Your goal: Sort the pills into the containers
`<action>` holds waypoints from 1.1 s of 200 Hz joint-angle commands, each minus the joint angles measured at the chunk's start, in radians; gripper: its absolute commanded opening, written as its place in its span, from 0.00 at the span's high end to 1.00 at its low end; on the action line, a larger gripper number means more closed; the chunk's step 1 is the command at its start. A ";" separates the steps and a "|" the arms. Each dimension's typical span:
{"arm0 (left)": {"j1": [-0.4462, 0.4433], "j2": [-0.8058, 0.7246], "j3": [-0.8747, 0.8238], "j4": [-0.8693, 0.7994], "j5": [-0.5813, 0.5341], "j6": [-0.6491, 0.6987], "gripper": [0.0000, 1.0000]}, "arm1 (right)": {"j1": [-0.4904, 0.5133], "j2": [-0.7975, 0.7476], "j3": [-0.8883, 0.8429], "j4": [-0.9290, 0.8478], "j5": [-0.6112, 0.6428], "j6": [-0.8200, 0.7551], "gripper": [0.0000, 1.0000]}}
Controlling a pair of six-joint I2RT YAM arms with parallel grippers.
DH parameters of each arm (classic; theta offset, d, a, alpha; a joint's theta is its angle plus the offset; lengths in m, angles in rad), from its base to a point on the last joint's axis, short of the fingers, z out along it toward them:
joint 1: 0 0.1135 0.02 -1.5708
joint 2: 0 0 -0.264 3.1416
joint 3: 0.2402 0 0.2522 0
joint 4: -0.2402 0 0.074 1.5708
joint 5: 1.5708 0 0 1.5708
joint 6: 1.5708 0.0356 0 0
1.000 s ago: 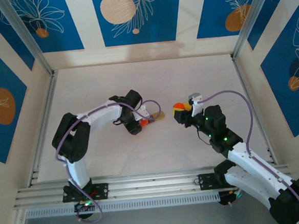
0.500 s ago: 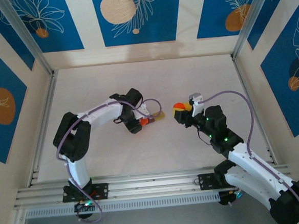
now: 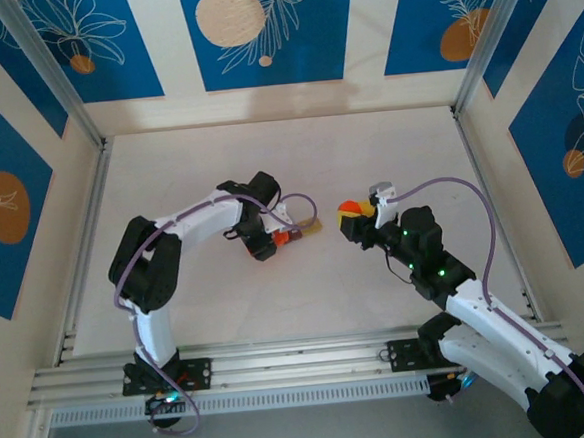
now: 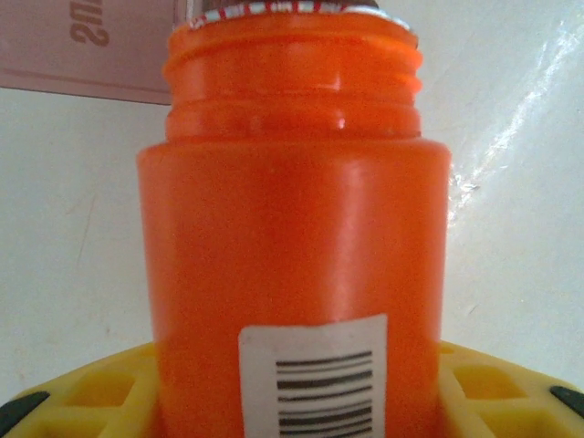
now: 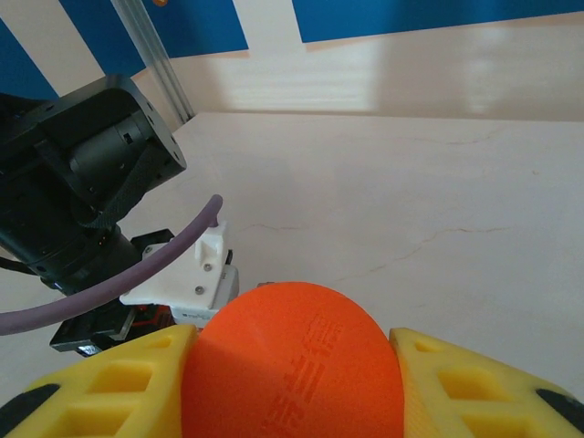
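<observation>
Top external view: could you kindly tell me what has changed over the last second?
The left arm swung slightly right, with the left gripper and its orange bottle staying nearly in place. Unchanged: the left gripper's hold on the bottle, the right gripper gripping the orange cap, and the containers' position.

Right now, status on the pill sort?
Left gripper shut on orange pill bottle, uncapped. Right gripper shut on orange cap. Containers beside bottle. Nothing in the way.

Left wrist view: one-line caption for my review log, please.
Left gripper shut on an uncapped orange bottle, barcode label facing the camera, pale table behind.
</observation>
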 commanded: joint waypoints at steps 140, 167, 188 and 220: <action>-0.029 0.068 0.128 -0.148 -0.110 0.102 1.00 | -0.001 -0.024 0.001 -0.002 -0.025 0.014 1.00; -0.039 0.075 0.131 -0.155 -0.122 0.109 1.00 | -0.001 -0.026 0.002 -0.002 -0.027 0.014 1.00; -0.047 0.082 0.134 -0.163 -0.133 0.115 1.00 | -0.001 -0.026 0.001 -0.002 -0.027 0.014 1.00; -0.058 0.087 0.142 -0.173 -0.164 0.127 1.00 | 0.000 -0.024 0.000 -0.001 -0.029 0.015 1.00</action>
